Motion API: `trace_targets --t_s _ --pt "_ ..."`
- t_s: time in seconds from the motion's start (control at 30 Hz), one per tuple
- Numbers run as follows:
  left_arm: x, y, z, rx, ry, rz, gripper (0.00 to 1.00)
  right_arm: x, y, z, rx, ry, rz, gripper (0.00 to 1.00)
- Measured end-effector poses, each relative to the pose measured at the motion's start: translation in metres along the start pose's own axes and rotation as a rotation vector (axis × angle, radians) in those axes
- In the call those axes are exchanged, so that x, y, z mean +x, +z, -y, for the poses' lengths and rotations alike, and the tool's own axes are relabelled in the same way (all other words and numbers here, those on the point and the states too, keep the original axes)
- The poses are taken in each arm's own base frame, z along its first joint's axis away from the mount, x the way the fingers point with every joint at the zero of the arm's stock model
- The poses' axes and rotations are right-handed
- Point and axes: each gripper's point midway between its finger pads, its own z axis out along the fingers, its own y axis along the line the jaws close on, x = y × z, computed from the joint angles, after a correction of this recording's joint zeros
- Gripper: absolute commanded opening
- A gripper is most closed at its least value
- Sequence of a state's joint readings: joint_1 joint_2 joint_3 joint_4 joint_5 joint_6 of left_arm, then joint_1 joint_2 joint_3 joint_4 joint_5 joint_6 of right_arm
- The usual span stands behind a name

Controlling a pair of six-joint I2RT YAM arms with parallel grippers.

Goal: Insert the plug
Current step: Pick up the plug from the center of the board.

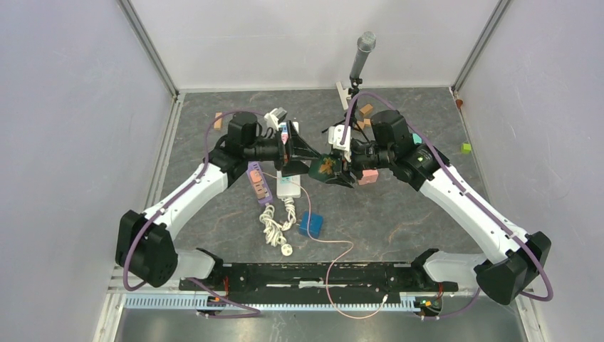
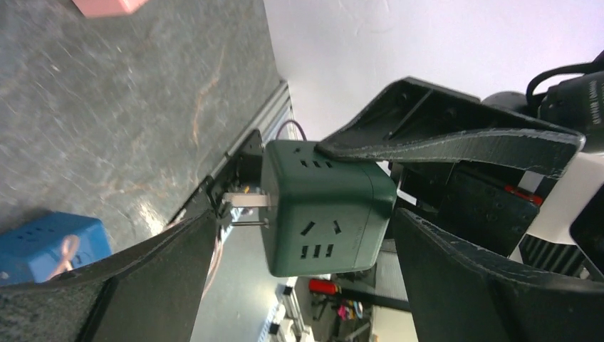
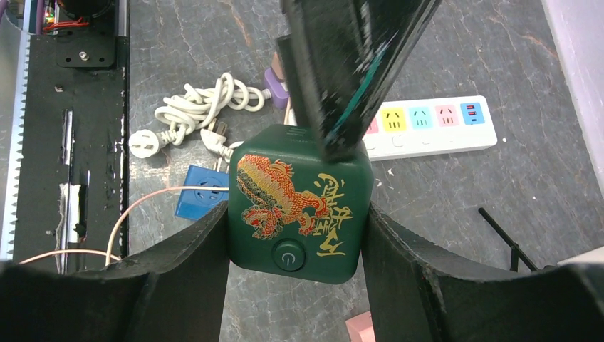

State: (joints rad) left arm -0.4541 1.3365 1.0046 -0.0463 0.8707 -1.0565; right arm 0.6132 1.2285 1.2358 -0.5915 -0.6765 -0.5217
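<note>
While the right end effector (image 3: 298, 221) pinches the green cube plug (image 3: 285, 164), left end effector (image 2: 303, 217) spread wide around it

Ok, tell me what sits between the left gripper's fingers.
The green cube adapter, its metal prongs showing, sits inside the open left gripper, and the right gripper clamps it. The left wrist view shows this best.

Robotics lab cell, white panel walls (image 1: 320, 35), aluminium corner posts (image 1: 148, 46), standing microphone (image 1: 365, 44), arms (image 1: 192, 189) bolted to a rail (image 1: 320, 274)
</note>
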Motion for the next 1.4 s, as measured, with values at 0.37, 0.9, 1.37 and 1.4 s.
trace_targets --t_s 0.37,0.9,1.37,1.4 --pt "0.022 0.012 0.005 -0.047 -0.017 -0.093 0.60 0.004 0.002 0.000 -0.004 0.012 -0.012 0.00" --pt "0.023 0.014 -0.005 -0.156 -0.017 -0.126 0.91 0.017 0.006 0.000 -0.011 0.046 -0.061 0.00" --pt "0.035 0.003 -0.007 -0.254 0.056 -0.171 1.00 0.017 0.005 0.005 0.014 0.048 -0.069 0.00" --pt "0.035 0.002 -0.007 -0.268 0.058 -0.167 1.00 0.017 0.005 0.005 0.014 0.049 -0.069 0.00"
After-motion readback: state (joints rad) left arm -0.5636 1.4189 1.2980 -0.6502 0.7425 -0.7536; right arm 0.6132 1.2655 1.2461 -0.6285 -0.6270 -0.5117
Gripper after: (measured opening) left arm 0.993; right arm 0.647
